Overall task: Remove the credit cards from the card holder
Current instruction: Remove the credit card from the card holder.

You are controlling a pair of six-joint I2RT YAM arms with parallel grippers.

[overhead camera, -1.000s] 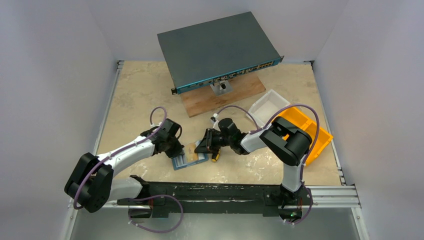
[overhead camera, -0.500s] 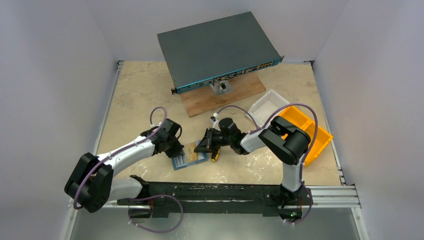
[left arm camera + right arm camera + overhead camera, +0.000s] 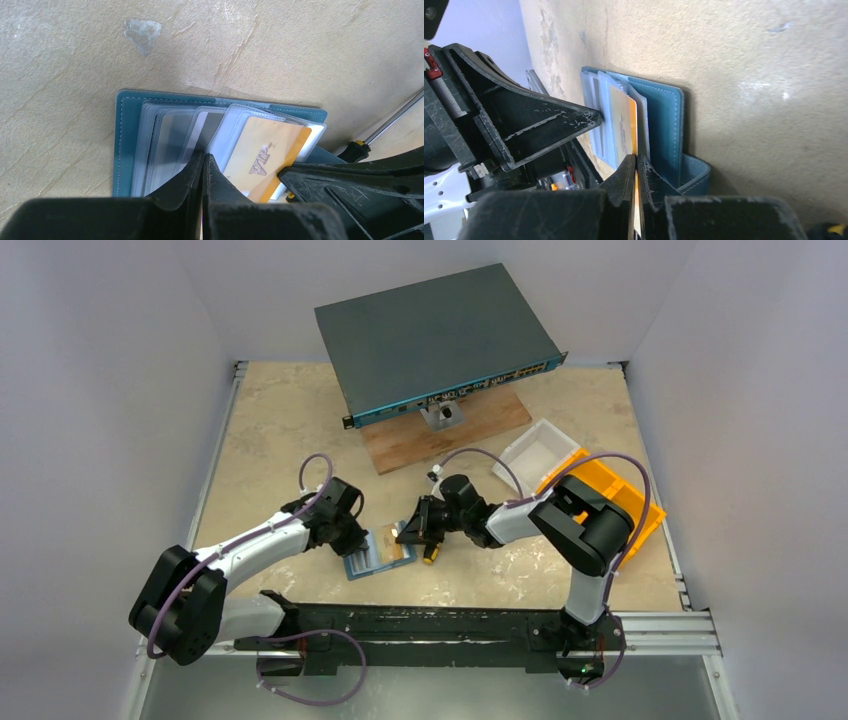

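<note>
**A:** Right pincer (image 3: 408, 536), top view: state?

**B:** Jaws pressed together at the right edge of the small flat teal-blue folding card holder (image 3: 378, 558). It lies open on the beige mottled tabletop (image 3: 270, 430), between both arms. Right arm folded low, forearm reaching leftward. Left arm stretched rightward, left pincer (image 3: 358, 540) on the card holder's left side.

**A:** Left wrist view?

**B:** Left fingers (image 3: 185, 185) closed on nothing, tips planted on the holder's clear plastic sleeves. Orange-yellow plastic card (image 3: 265, 152) printed VIP lies askew among them.

**A:** Right wrist view?

**B:** Right fingers (image 3: 624, 180) nipped tight on that card's edge; holder flat on the table.
</note>
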